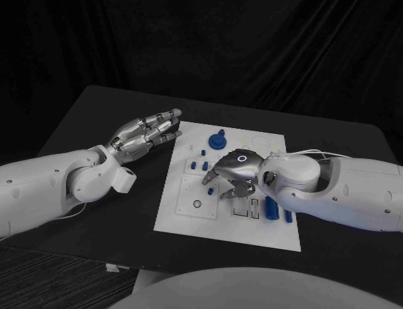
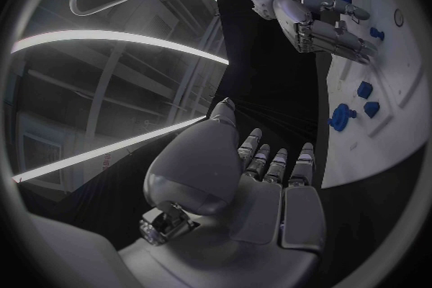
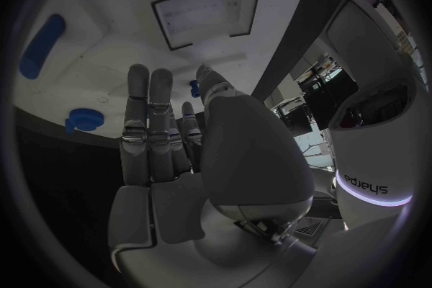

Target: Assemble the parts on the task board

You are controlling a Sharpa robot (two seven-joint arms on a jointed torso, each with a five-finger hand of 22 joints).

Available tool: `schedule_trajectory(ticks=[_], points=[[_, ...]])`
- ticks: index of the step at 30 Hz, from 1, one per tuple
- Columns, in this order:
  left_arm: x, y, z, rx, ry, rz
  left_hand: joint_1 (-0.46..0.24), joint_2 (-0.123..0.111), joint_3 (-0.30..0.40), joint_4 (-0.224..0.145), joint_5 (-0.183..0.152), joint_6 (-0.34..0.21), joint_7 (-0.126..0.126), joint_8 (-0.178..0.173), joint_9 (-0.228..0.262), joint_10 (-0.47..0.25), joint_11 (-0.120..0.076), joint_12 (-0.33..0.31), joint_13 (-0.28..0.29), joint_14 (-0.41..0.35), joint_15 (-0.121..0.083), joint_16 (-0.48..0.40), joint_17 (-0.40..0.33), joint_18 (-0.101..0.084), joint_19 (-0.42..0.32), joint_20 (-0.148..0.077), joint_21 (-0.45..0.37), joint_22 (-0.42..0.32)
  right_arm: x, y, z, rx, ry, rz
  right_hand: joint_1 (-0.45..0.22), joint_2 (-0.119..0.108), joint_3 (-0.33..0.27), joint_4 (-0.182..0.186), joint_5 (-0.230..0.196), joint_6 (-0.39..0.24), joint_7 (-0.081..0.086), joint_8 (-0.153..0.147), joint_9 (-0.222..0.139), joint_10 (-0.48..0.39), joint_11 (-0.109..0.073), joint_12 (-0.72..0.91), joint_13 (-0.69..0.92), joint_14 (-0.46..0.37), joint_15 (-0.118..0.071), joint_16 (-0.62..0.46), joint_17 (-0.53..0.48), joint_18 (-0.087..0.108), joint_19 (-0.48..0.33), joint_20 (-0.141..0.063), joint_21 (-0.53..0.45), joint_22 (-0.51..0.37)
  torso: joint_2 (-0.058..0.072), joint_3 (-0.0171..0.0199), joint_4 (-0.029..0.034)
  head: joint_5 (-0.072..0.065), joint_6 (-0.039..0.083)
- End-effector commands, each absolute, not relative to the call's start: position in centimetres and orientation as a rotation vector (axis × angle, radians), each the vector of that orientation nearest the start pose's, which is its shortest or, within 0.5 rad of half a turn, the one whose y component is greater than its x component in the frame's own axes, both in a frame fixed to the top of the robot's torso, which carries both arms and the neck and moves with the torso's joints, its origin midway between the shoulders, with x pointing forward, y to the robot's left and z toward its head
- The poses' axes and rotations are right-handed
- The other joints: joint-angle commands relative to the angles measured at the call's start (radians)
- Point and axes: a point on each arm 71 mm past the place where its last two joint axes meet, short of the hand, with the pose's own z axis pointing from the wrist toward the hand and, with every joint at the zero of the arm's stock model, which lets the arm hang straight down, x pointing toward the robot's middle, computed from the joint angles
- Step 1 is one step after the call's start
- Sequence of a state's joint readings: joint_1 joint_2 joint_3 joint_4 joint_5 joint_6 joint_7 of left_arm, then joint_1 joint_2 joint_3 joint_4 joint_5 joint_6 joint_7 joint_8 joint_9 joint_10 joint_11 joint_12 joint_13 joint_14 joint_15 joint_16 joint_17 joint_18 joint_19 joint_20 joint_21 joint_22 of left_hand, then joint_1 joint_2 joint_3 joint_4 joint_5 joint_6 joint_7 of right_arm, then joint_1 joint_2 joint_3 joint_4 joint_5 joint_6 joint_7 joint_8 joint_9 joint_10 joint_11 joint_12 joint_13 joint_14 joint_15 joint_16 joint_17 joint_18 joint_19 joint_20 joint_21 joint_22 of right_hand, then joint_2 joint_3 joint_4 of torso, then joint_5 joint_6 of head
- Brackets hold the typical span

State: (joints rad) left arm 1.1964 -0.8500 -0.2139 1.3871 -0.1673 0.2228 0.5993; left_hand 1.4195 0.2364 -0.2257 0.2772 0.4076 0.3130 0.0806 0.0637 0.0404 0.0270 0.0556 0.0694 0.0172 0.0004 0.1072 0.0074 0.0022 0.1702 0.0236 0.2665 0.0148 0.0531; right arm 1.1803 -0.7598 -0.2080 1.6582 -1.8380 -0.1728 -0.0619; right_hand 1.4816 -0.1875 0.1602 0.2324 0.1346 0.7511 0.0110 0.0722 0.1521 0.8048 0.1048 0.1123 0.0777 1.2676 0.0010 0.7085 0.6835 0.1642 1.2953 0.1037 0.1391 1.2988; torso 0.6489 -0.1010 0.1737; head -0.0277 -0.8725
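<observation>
The white rectangular task board [image 1: 257,233] sits mid-frame on the black table [image 1: 90,119]. Its lower strip and upper right corner lie bare, open to approach. The right silver hand [image 1: 231,175] with its bulky white arm [image 1: 350,190] covers the board's centre and right edge, blocking entry from the right. A knobbed blue part [image 1: 217,140] stands upright near the board's upper edge, with small blue pegs [image 1: 199,166] along the left side and a long blue bar [image 1: 270,207] lying lower right. The left silver hand [image 1: 149,132] hovers over dark table just beside the board's upper left corner, obstructing that side.

White arms [image 1: 35,187], seemingly silver fingers [image 1: 155,129]
</observation>
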Motion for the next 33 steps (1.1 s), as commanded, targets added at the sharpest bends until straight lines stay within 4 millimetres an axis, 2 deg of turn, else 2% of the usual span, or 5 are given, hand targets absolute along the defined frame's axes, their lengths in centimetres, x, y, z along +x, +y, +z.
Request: schedule_trajectory(ticks=[1, 8, 17, 23, 33], points=[[46.7, 22.6, -23.2, -0.806, 1.660, -1.932, 0.001, 0.006, 0.002, 0.001, 0.003, 0.005, -0.001, 0.005, 0.002, -0.005, -0.001, -0.003, -0.001, 0.000, 0.004, -0.006, -0.002, 0.009, -0.003, 0.005, -0.002, 0.001, 41.3, -12.6, -23.0, -0.743, 1.634, 0.688, 0.011, 0.002, -0.001, 0.011, -0.002, 0.010, 0.004, 0.007, -0.001, -0.003, -0.002, 0.009, -0.001, -0.002, -0.003, 0.005, 0.000, 0.017, 0.010, -0.001, -0.005, 0.000, 0.000, 0.0001, -0.0005, -0.002, 0.000], [46.8, 22.8, -23.2, -0.808, 1.659, -1.925, 0.001, 0.005, 0.002, 0.001, 0.004, 0.008, 0.000, 0.006, 0.002, -0.005, -0.001, -0.003, -0.001, 0.000, 0.005, -0.006, -0.001, 0.009, -0.003, 0.006, -0.002, 0.002, 43.3, -16.6, -19.4, -0.617, 1.632, 0.619, -0.093, -0.037, -0.042, 0.064, -0.025, 0.043, 0.015, 0.012, -0.006, -0.019, 0.004, 0.043, -0.007, 0.008, 0.001, 0.019, 0.002, 0.015, 0.029, 0.001, -0.008, 0.006, -0.001, 0.0003, -0.0008, -0.004, 0.000], [46.8, 22.6, -23.2, -0.807, 1.660, -1.926, 0.001, 0.005, 0.002, 0.000, 0.004, 0.009, 0.000, 0.006, 0.002, -0.005, -0.001, -0.003, -0.001, 0.000, 0.005, -0.006, -0.001, 0.009, -0.002, 0.006, -0.002, 0.003, 45.0, -20.8, -18.2, -0.535, 1.689, 0.500, -0.179, -0.113, -0.144, 0.069, -0.079, -0.067, -0.029, -0.011, -0.043, -0.193, -0.004, -0.015, -0.021, 0.063, -0.005, 0.194, 0.154, -0.011, 0.082, -0.004, 0.214, 0.070, -0.002, 0.0001, -0.0002, -0.011, 0.000], [46.8, 22.7, -23.2, -0.808, 1.658, -1.921, 0.002, 0.005, 0.002, 0.000, 0.006, 0.010, 0.000, 0.007, 0.002, -0.006, -0.001, -0.004, -0.001, 0.000, 0.005, -0.006, -0.002, 0.010, -0.003, 0.006, -0.002, 0.002, 44.9, -22.2, -19.3, -0.511, 1.718, 0.484, -0.208, -0.109, -0.210, 0.068, -0.040, -0.017, -0.062, 0.002, -0.039, -0.209, -0.004, -0.021, -0.019, 0.072, -0.006, 0.237, 0.191, -0.017, 0.091, -0.006, 0.261, 0.079, -0.001, -0.0001, 0.0012, -0.012, 0.000], [46.9, 22.8, -23.3, -0.811, 1.654, -1.909, 0.001, 0.004, 0.001, 0.000, 0.013, 0.019, 0.002, 0.011, 0.003, -0.006, -0.001, -0.002, -0.001, 0.001, 0.011, -0.005, -0.001, 0.010, 0.000, 0.009, 0.000, 0.006, 44.4, -22.6, -21.8, -0.519, 1.773, 0.504, -0.160, -0.043, -0.152, 0.067, 0.004, 0.041, -0.035, 0.017, -0.039, -0.038, -0.003, 0.043, -0.001, 0.068, -0.008, 0.257, 0.192, -0.018, 0.099, -0.007, 0.297, 0.081, 0.002, 0.0025, -0.0009, -0.016, 0.000]])
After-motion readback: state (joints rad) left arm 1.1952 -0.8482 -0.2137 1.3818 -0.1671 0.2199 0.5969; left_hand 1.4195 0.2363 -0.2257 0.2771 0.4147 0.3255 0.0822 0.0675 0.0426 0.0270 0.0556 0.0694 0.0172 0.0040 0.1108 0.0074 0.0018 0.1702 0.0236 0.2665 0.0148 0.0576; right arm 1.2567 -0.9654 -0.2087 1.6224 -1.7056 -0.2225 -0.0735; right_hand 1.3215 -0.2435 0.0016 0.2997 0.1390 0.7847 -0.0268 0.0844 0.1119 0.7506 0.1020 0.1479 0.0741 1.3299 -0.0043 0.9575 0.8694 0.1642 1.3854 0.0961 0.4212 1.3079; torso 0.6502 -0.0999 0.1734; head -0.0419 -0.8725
